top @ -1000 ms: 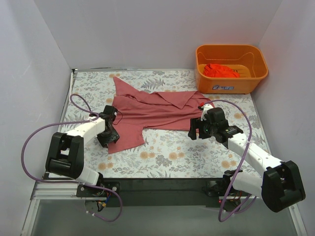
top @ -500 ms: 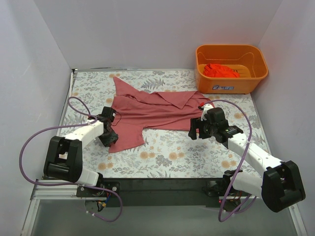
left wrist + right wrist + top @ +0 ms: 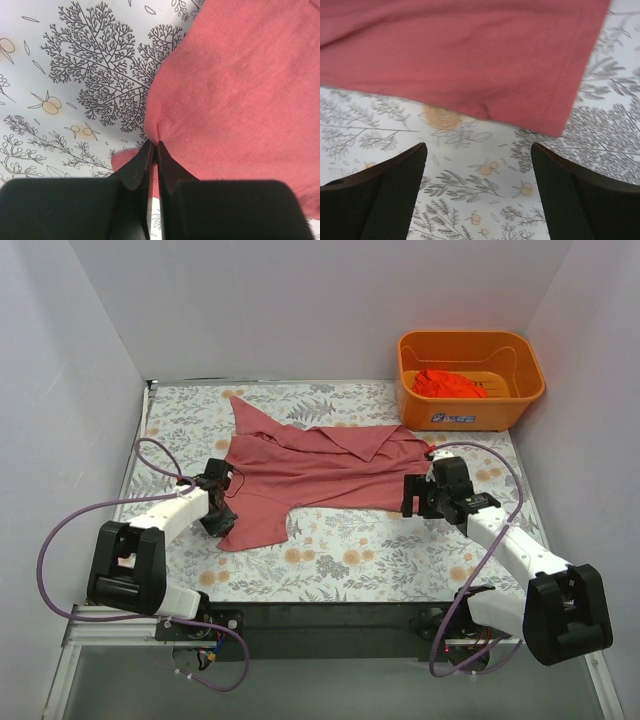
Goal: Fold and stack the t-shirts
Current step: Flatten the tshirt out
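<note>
A dusty pink-red t-shirt (image 3: 320,462) lies spread and rumpled on the floral table cover (image 3: 350,552). My left gripper (image 3: 222,512) is at the shirt's near-left flap. In the left wrist view it (image 3: 154,146) is shut on a pinched fold at the edge of the t-shirt (image 3: 240,90). My right gripper (image 3: 416,498) hovers at the shirt's near-right corner. Its jaws (image 3: 479,150) are wide open over the bare cover, just short of the hem of the t-shirt (image 3: 470,55). A brighter orange-red t-shirt (image 3: 450,383) lies bunched in the basket.
An orange plastic basket (image 3: 470,338) stands at the far right corner of the table. White walls close in the left, back and right sides. Purple cables loop beside both arms.
My left gripper has shut on the shirt's edge. My right gripper has shifted right, toward the shirt's near-right corner, still open.
</note>
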You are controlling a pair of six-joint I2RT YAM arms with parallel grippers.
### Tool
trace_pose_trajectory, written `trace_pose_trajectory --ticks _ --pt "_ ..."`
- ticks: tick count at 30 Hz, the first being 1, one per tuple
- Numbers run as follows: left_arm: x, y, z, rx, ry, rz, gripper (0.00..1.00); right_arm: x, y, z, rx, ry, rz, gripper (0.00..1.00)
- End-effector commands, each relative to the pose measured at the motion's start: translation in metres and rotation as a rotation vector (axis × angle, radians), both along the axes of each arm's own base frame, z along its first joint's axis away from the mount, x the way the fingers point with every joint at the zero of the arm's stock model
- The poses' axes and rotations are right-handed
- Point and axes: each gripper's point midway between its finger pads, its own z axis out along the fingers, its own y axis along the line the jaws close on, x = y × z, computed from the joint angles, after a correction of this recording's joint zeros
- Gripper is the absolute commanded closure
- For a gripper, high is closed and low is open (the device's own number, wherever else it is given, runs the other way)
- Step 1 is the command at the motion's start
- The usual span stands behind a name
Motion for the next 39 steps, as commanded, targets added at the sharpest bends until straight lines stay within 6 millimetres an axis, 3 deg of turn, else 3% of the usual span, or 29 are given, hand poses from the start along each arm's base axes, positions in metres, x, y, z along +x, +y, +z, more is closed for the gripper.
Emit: trace_pose_trajectory --ticks 1,5,9,13,18,25,33,39 --pt "0.007 0.007 0.013 0.032 -0.056 0.005 1.0 0.009 -0.042 -0.01 -0.036 0.054 -0.196 0.07" --pt "0.016 0.009 0.031 0.032 -0.14 0.0 1.0 0.02 -0.067 -0.012 -0.04 0.079 -0.303 0.02" --pt "0.024 0.007 0.042 0.018 -0.224 -0.01 1.0 0.024 -0.071 -0.021 -0.053 0.136 -0.329 0.02" --pt "0.022 0.005 0.038 0.0 -0.242 -0.022 1.0 0.026 -0.068 -0.031 -0.034 0.178 -0.355 0.19" --pt "0.023 -0.005 0.036 -0.052 -0.256 -0.047 1.0 0.026 -0.07 -0.037 -0.036 0.196 -0.396 0.31" --pt "0.029 -0.006 0.048 -0.053 -0.303 -0.066 1.0 0.018 -0.073 -0.048 -0.059 0.236 -0.417 0.32" --pt "0.03 -0.005 0.053 -0.049 -0.327 -0.075 1.0 0.024 -0.073 -0.026 -0.061 0.187 -0.422 0.37" --pt "0.03 -0.005 0.053 -0.055 -0.328 -0.079 1.0 0.029 -0.071 -0.027 -0.062 0.203 -0.427 0.38"
